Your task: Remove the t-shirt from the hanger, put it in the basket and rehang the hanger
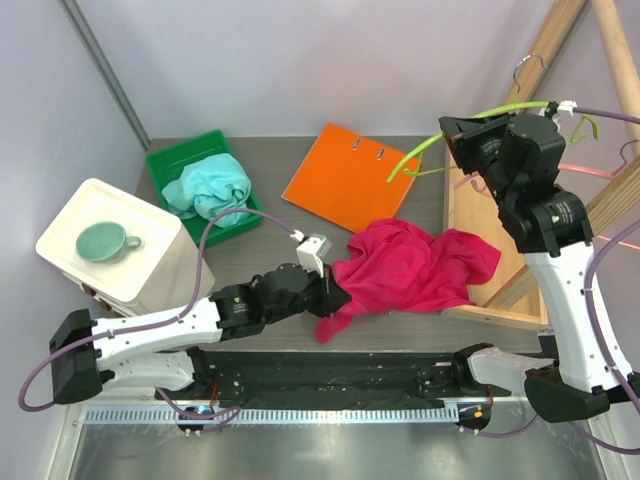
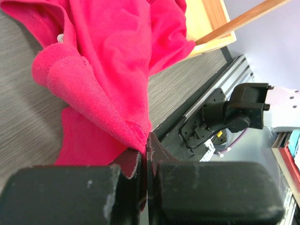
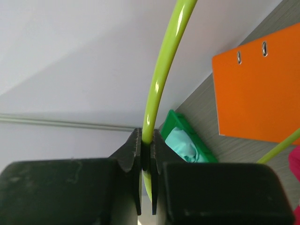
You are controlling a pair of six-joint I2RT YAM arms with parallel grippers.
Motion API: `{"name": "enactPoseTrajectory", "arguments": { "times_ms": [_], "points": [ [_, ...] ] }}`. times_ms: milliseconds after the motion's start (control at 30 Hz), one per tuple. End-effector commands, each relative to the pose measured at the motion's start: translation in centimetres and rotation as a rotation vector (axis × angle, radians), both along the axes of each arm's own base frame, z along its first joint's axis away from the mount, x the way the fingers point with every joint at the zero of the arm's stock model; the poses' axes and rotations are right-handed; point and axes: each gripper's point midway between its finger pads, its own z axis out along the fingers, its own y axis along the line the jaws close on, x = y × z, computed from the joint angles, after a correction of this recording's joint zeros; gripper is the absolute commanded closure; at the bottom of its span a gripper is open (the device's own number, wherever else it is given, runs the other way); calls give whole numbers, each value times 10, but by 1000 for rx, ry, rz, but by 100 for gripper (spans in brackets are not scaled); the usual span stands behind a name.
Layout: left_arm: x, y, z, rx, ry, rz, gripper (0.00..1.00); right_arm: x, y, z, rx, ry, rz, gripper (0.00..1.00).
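Observation:
The magenta t-shirt [image 1: 415, 265] lies crumpled on the table, its right side draped over the edge of a wooden base. My left gripper [image 1: 335, 297] is shut on a fold of its lower left hem; in the left wrist view the t-shirt [image 2: 112, 56] runs into the closed left gripper [image 2: 148, 145]. The lime-green hanger [image 1: 480, 112] is bare and is held in the air at the back right, apart from the shirt. My right gripper [image 1: 455, 135] is shut on its plastic arm. In the right wrist view the hanger [image 3: 161, 70] passes between the closed right gripper [image 3: 147, 140].
An orange folder [image 1: 347, 175] lies flat behind the shirt. A green bin [image 1: 172, 160] with a teal cloth [image 1: 212, 188] is at the back left. A white box [image 1: 150, 265] bears a green cup [image 1: 100, 240]. A wooden rack [image 1: 500, 270] with other hangers [image 1: 590, 170] stands on the right.

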Motion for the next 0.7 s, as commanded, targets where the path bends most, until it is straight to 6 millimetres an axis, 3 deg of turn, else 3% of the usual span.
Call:
{"name": "enactPoseTrajectory", "arguments": {
  "times_ms": [0,300,667],
  "points": [
    [1,-9,24,-36,-26,14,100,-4,-26,56,-1,-174,-166,99],
    [0,-8,27,-24,-34,17,100,-1,-60,73,38,-211,-380,99],
    [-6,15,35,-30,-42,50,100,13,-88,67,115,-206,-591,99]
  ]
}}
